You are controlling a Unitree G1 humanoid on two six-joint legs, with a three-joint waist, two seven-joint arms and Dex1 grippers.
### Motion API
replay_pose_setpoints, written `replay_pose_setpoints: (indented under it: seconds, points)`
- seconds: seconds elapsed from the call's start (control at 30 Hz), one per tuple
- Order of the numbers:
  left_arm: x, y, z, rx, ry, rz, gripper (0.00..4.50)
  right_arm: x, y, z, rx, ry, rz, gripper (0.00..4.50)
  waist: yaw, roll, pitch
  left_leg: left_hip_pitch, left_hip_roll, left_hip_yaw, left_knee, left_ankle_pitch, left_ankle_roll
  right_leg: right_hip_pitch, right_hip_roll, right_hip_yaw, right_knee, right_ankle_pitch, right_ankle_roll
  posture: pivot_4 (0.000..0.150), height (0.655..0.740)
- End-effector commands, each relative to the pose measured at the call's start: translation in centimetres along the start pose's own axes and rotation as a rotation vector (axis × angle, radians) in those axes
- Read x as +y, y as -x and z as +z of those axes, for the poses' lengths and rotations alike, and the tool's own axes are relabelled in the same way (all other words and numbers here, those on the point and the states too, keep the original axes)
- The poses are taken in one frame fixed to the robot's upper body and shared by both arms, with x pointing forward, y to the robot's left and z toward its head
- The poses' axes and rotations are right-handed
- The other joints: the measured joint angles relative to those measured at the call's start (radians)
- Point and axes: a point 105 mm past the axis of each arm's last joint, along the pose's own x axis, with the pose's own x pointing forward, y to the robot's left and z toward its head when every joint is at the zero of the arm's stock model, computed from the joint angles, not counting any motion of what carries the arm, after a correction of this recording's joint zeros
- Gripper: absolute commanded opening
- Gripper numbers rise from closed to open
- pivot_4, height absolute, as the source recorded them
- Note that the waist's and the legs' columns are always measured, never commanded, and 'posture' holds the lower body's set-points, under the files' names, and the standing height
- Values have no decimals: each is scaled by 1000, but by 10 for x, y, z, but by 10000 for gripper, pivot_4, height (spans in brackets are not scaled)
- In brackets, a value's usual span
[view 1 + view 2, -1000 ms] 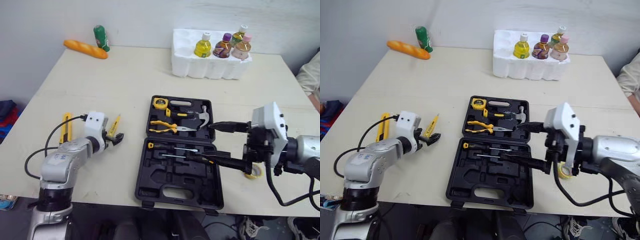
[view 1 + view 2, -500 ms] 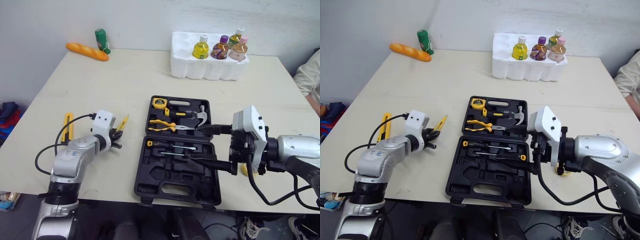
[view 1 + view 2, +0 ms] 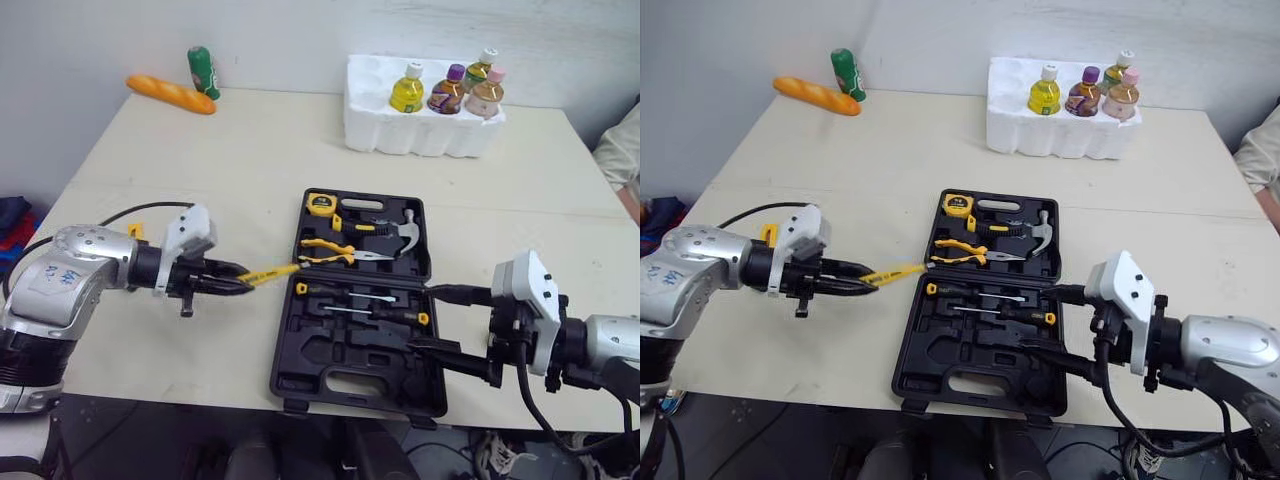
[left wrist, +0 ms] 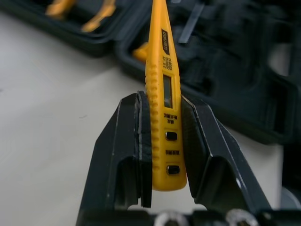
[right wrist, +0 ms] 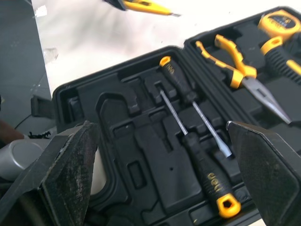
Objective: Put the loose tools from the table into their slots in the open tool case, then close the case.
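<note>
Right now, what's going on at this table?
The robot's left tool is shut on a yellow tester pen, held above the table with its tip pointing at the open black case. The right tool is open and empty at the case's right edge. Two screwdrivers, pliers, a hammer and a tape measure sit in their slots. The case is not yet closed.
</note>
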Motion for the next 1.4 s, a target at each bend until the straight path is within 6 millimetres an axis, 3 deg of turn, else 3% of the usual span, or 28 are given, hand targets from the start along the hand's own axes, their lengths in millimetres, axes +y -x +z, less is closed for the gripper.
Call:
replay_pose_setpoints:
  seconds: [0.03,0.3,0.53,0.9,1.4]
  points:
    - [-18,-14,12,59,-123,-178,5372,9,5,2,-4,37,-15,45000,4,0,0,0,0,0,0,0,0,0,0,0,0,0,0,1500,7339]
    - [-16,-56,9,250,-166,-275,5372,19,9,-11,29,-3,-46,45000,12,0,0,0,-1,0,2,0,2,0,2,3,1,1,2,1500,7339]
    - [9,-82,7,314,-190,-150,5372,24,10,-15,26,-22,-79,45000,16,0,0,0,-1,-1,3,0,2,0,2,4,2,1,4,1500,7339]
    - [2,-95,14,271,-150,-156,5372,21,14,-23,43,-46,-105,45000,17,0,0,0,-1,-1,5,1,3,1,2,4,5,0,4,1500,7339]
    - [-3,-88,25,263,-211,-199,5372,17,13,-25,44,-48,-105,45000,17,0,0,0,-2,-1,5,1,3,1,2,4,6,0,4,1500,7339]
